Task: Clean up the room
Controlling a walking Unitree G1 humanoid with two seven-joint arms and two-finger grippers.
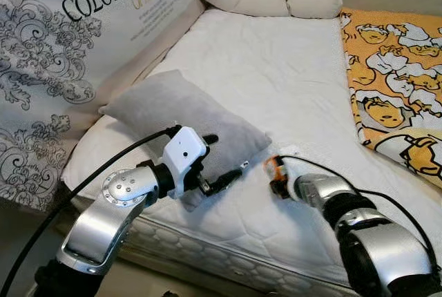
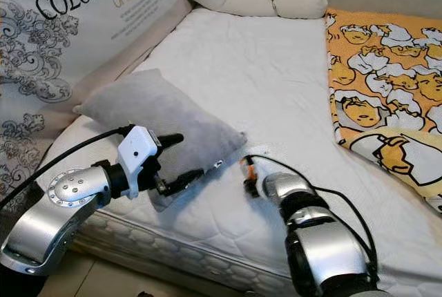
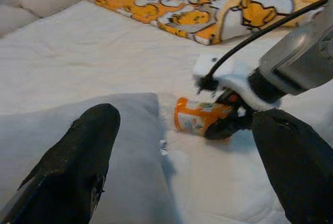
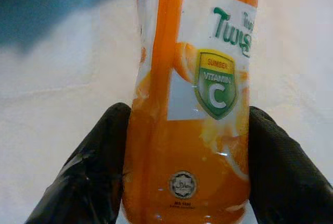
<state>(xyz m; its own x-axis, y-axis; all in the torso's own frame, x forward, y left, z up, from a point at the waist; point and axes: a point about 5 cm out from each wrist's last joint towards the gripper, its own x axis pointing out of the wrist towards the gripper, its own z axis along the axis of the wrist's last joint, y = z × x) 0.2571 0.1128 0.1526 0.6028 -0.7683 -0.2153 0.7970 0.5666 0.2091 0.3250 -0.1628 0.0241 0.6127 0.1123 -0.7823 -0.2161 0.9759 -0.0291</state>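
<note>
You were early in the tidy-up at this moment: the right hand had its two black fingers clamped on either side of an orange drink bottle, which lay on the white mattress just right of the grey pillow, near the front edge of the bed. I judged the grasp as made but the bottle not yet lifted clear, since it appeared to rest on the sheet. Carrying it off and putting it wherever rubbish belongs was still ahead of you, and no bin was in sight. The yellow cartoon blanket lay rumpled along the right side of the bed, and the grey pillow sat askew near the printed headboard cushion, so both may have needed straightening too. Your left hand hovered over the near corner of the grey pillow with its fingers spread apart, holding nothing. From the head views you got the layout of the bed, but the bottle was little more than an orange speck behind the right wrist. The right wrist view gave you the label, a vitamin C badge, and the fingers pressed to both sides. The left wrist view showed the bottle lying on its side beside the pillow's corner, gripped by the other hand.
</note>
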